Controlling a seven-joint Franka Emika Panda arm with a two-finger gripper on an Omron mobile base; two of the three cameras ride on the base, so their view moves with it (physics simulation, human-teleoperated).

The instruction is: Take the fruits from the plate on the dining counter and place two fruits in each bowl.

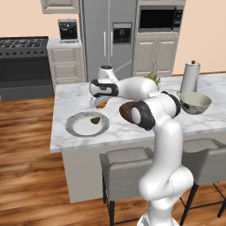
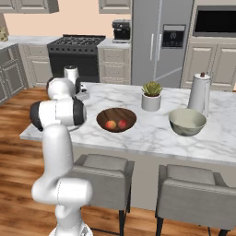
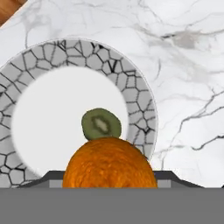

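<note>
My gripper (image 1: 100,104) is shut on the orange fruit (image 1: 102,105), held just above the far right rim of the plate (image 1: 75,128) on the dining counter (image 1: 66,95). In the hand view the orange fruit (image 3: 109,164) sits between my fingertips (image 3: 49,176), with the olive-green fruit (image 3: 101,124) lying on the plate (image 3: 131,83) below. The dark brown bowl (image 2: 116,115) holds a red-pink fruit (image 2: 122,123) and a reddish-brown fruit (image 2: 110,124). The grey-green bowl (image 2: 187,121) stands to its right with nothing showing inside it. My arm hides most of the brown bowl (image 1: 125,110) in the left base view.
A small potted plant (image 2: 151,97) and a tall white jug (image 2: 199,92) stand at the back of the counter. Two grey stools (image 2: 103,173) are tucked under its near edge. Stove and fridge line the far wall.
</note>
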